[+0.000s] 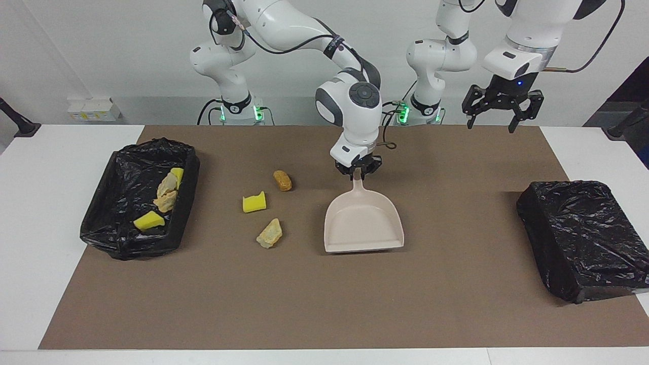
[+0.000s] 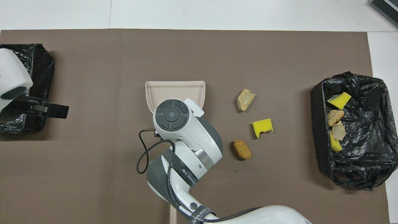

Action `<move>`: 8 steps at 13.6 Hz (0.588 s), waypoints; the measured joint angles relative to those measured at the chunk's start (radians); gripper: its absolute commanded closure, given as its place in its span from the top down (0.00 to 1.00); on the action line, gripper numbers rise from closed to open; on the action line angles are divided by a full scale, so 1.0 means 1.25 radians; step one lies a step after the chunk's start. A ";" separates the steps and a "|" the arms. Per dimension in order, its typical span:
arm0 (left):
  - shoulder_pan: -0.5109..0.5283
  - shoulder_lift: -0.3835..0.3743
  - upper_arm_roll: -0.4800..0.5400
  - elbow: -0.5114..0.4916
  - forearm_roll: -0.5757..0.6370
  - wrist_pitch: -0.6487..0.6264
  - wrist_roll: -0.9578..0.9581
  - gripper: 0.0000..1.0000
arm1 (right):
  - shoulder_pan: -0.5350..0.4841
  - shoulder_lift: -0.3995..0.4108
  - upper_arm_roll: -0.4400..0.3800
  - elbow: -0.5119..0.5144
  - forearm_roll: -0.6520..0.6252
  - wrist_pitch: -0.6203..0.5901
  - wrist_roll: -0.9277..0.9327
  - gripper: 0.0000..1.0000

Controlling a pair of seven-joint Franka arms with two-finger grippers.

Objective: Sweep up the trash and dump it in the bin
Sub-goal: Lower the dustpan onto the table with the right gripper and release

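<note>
**Three scraps on the mat, dustpan held at mid-table**

Three pieces of trash lie loose on the brown mat [image 1: 324, 304]: a yellow sponge piece [image 1: 254, 203], a pale bread-like lump [image 1: 269, 234] farther from the robots than the sponge, and an orange-brown bread-like lump [image 1: 282, 180] nearer to them. All three sit between the dustpan [image 1: 363, 224] and the open bin [image 1: 96, 223], apart from one another. The bin, lined with a black bag, stands at the right arm's end of the table and already contains more trash [image 1: 162, 197]: two yellow sponge wedges and some tan lumps.

The right gripper [image 1: 359, 171] is closed on the top of the beige dustpan's handle. The pan is held just above the mat near the middle of the table, its open lip pointing away from the robots and nothing in it.

The left gripper [image 1: 498, 112] hangs in the air over the mat's edge toward the left arm's end, fingers spread wide and holding nothing. A second black-bagged box [image 1: 583, 238] sits on the mat at that end.

The mat covers most of a white table [image 1: 45, 152]. A pale grey wall [image 1: 101, 50] rises past the arm bases, with a white socket block [image 1: 94, 109] at its foot.
</note>
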 measured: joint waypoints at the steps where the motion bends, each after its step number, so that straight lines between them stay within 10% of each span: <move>1: 0.003 0.000 0.002 0.000 0.000 0.000 0.000 1.00 | -0.001 0.020 -0.003 0.023 0.000 0.000 0.000 0.00; 6: 0.053 0.007 0.006 0.001 -0.024 0.000 0.037 1.00 | 0.014 0.077 -0.005 0.061 -0.001 -0.002 0.015 0.03; 7: 0.070 0.013 0.007 0.004 -0.034 0.000 0.043 1.00 | 0.014 0.077 -0.005 0.063 -0.001 -0.003 0.016 0.81; 8: 0.079 0.023 0.008 0.015 -0.039 0.001 0.047 1.00 | 0.014 0.077 -0.005 0.064 -0.002 -0.004 0.017 1.00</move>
